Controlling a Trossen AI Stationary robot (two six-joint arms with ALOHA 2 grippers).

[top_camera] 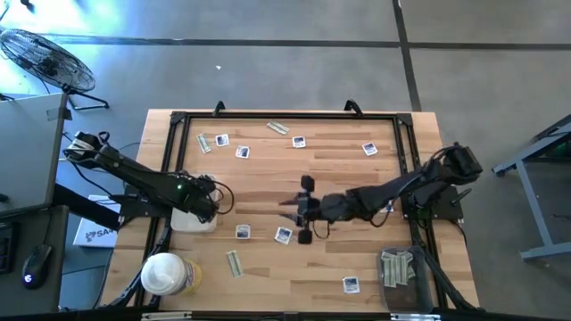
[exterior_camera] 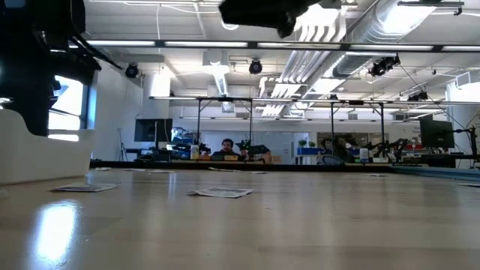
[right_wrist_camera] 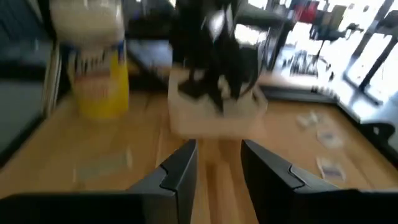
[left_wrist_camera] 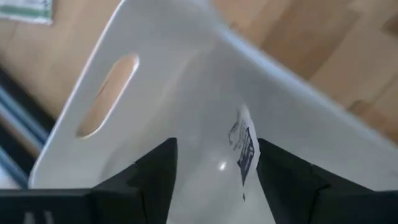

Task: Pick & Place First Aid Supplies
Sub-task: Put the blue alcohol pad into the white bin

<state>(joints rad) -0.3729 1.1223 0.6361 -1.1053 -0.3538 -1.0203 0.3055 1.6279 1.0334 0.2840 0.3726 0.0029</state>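
Left gripper [left_wrist_camera: 214, 180] over white tray [left_wrist_camera: 155, 81] at table's left edge, fingers spread | square packet [left_wrist_camera: 245, 146] inside tray | right gripper [right_wrist_camera: 217, 165] mid-table, fingers parted, empty | other packets [top_camera: 242, 232] scattered around

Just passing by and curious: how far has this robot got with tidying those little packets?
Barely begun. The left pincer stands open over the white rectangular plastic tray, a small white blue-printed packet dropping between its fingers. The right pincer, mid-table, holds nothing. Many square packets and grey-green strips lie scattered on the wooden table.
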